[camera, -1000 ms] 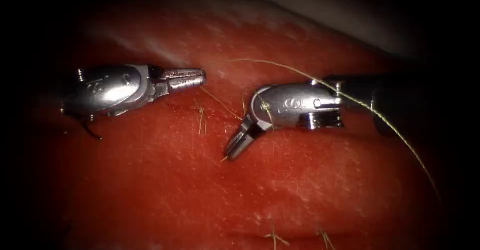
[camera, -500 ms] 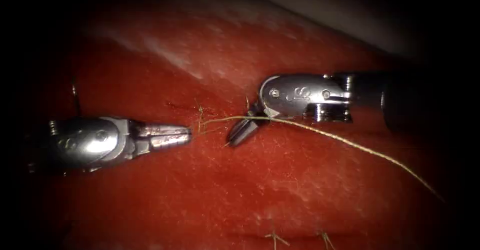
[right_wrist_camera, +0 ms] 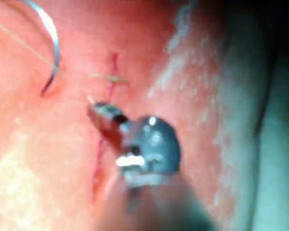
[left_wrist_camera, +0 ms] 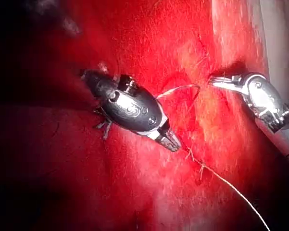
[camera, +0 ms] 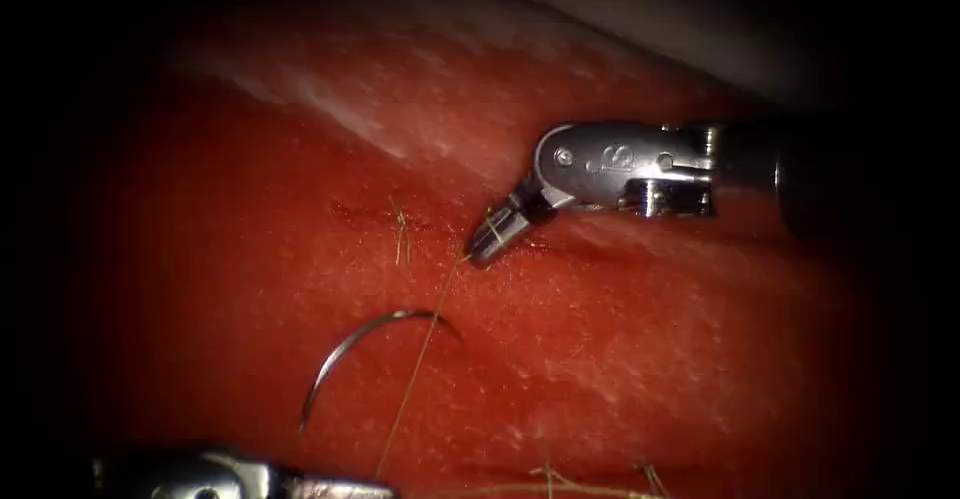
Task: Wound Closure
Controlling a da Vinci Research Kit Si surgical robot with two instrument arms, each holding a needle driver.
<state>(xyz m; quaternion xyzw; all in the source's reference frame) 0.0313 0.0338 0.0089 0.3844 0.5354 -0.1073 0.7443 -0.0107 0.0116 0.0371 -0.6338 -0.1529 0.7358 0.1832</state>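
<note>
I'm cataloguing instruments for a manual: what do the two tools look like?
The right tool has short ribbed metal jaws on a rounded polished silver wrist with rivets and engraved marks, on a dark shaft. The left tool matches: silver rounded body, engraved, small tapered jaws.

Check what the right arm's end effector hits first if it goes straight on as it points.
Probably the red tissue: the right arm's end effector, seemingly shut on the thin yellow thread, points down-left, tip at the surface. If it skims above, the curved steel needle; depth is unclear.

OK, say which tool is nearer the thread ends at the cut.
Right. The right tool sits just right of the thread ends; the left tool, holding thread, is far below, past the needle.
</note>
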